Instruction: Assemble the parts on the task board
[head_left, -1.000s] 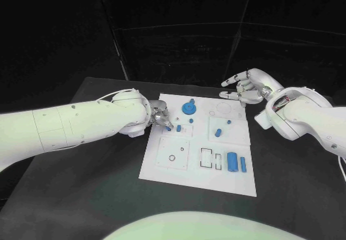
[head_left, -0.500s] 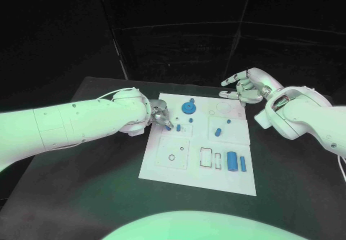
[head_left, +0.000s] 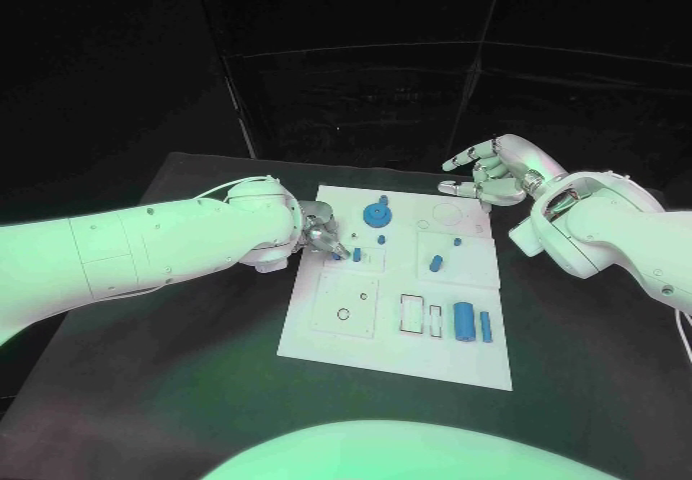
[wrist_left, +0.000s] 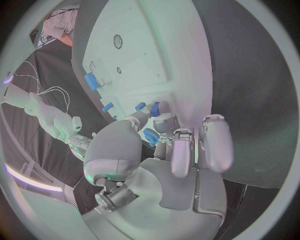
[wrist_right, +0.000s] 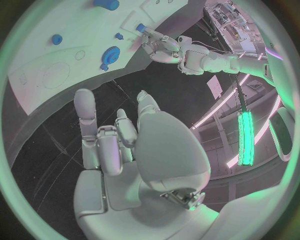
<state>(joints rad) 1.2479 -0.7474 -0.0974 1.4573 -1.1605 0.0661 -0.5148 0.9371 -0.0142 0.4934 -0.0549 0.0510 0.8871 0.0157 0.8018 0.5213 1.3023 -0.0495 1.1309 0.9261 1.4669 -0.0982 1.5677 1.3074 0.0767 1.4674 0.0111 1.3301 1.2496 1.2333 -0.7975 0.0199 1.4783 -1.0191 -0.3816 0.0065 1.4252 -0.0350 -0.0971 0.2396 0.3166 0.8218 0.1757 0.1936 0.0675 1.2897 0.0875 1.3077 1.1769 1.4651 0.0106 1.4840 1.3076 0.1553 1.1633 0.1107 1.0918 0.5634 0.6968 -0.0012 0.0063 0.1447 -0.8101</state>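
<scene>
Now the left hand (head_left: 319, 236) is down at the task board's (head_left: 333, 338) left edge, pinching a small blue peg (head_left: 336, 256) at its seat. The right hand (head_left: 488, 172) hovers unclenched past the far right corner, holding nothing. Unfinished, I'd say: a blue cylinder (head_left: 464, 322) lies loose near the right edge.

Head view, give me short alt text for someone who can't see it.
A left robot hand pinches a small blue peg at the left edge of a white rectangular task board on a black table. The right robot hand hovers empty, fingers apart, beyond the board's far right corner. A blue gear and blue cylinders sit on the board.
</scene>
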